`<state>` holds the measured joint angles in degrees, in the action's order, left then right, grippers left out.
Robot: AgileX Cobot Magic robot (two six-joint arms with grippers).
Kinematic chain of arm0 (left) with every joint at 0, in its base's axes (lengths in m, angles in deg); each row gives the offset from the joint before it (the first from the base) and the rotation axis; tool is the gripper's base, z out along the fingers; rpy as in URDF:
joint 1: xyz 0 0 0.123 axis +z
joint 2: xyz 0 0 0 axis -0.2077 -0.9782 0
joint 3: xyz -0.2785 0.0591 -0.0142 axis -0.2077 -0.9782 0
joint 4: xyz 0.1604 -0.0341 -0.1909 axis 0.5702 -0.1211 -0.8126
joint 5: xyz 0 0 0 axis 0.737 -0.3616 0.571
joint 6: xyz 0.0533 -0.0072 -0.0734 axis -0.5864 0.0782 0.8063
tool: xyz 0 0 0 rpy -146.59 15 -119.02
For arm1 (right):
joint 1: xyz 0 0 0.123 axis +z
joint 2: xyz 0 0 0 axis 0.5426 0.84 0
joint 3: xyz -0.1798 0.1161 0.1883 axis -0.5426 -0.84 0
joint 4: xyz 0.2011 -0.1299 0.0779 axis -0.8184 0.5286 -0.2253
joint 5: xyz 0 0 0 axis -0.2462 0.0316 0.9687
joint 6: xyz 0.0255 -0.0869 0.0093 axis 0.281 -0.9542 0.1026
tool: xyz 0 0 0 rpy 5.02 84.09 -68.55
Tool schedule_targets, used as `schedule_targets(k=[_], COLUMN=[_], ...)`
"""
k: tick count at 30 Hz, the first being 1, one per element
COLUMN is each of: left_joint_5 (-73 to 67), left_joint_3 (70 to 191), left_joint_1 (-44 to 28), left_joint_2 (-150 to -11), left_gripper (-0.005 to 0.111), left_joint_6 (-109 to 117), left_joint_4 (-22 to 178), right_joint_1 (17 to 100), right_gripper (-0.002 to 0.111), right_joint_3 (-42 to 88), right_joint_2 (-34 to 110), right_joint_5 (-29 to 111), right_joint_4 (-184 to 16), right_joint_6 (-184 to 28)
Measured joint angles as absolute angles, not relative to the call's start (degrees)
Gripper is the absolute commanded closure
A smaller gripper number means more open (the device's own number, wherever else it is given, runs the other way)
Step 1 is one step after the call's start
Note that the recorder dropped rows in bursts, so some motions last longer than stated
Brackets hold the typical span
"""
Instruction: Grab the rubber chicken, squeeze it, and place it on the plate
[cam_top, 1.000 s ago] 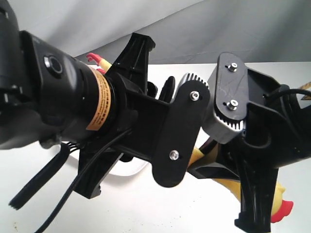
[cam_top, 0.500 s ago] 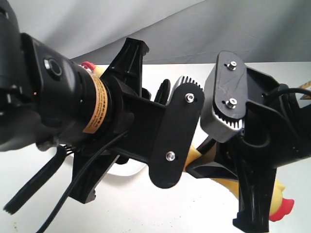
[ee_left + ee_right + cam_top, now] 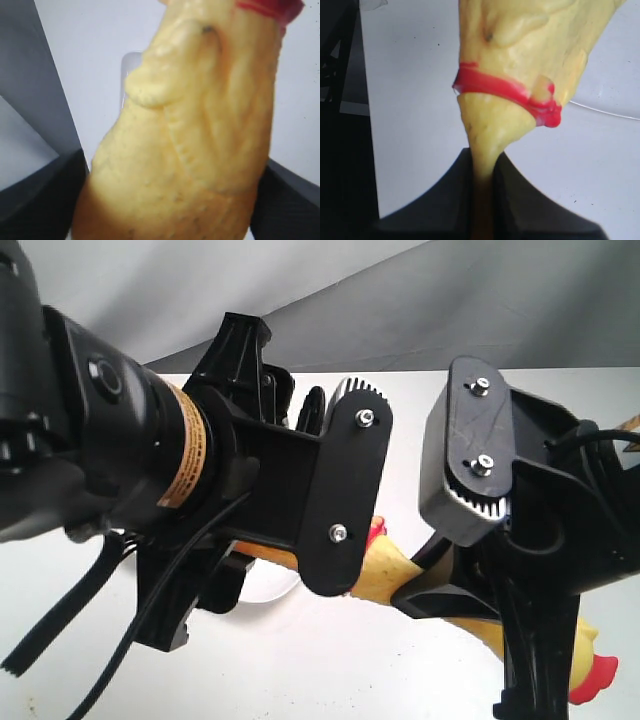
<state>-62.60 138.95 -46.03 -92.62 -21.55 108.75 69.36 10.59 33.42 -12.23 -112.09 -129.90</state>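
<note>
The rubber chicken (image 3: 386, 575) hangs stretched between my two arms above the white table. Its yellow body (image 3: 190, 140) fills the left wrist view. My left gripper (image 3: 170, 205) is wide open around it, dark fingers (image 3: 40, 200) at both flanks. My right gripper (image 3: 482, 172) is shut tight on the thin neck just below the red neck ring (image 3: 505, 92). The red-beaked head (image 3: 592, 672) pokes out under the right arm. The plate (image 3: 262, 585) shows as a white sliver beneath the left arm, and its glossy rim (image 3: 612, 112) lies behind the chicken.
Both arms crowd the exterior view, the left wrist housing (image 3: 120, 450) and right wrist housing (image 3: 475, 460) close together. A grey backdrop (image 3: 400, 300) rises behind the white table (image 3: 330, 670). A black strap (image 3: 55, 625) hangs at the lower left.
The left arm has shifted slightly left, widening the gap between the arms. More yellow body and the red ring now show there; the red feet at the upper left are hidden.
</note>
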Motion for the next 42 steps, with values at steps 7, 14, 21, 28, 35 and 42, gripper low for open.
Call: schedule_targets(k=[7,14,21,28,35,42], left_joint_5=[-62.6,-62.39,-62.39,-61.0,-58.58,-60.17], left_joint_3=[138.95,138.95,138.95,138.95,138.95,138.95], left_joint_1=[-46.03,-46.03,-46.03,-46.03,-46.03,-46.03], left_joint_2=[-92.62,-92.62,-92.62,-92.62,-92.62,-92.62], left_gripper=[0.105,0.08,0.006,0.014,0.091,0.105], left_joint_6=[-21.05,-21.05,-20.49,-18.46,-18.5,-19.71], left_joint_4=[108.87,108.87,108.87,108.62,104.63,103.46], right_joint_1=[69.47,69.47,69.47,69.47,69.47,69.47], right_gripper=[0.108,0.108,0.108,0.108,0.108,0.108], right_joint_3=[10.59,10.59,10.59,10.59,10.59,10.59], right_joint_2=[33.42,33.42,33.42,33.42,33.42,33.42], right_joint_5=[-12.69,-12.69,-12.69,-12.69,-12.57,-11.47], right_joint_4=[-112.09,-112.19,-112.09,-112.09,-111.89,-112.12], right_joint_6=[-129.9,-129.9,-129.9,-129.9,-129.9,-129.9])
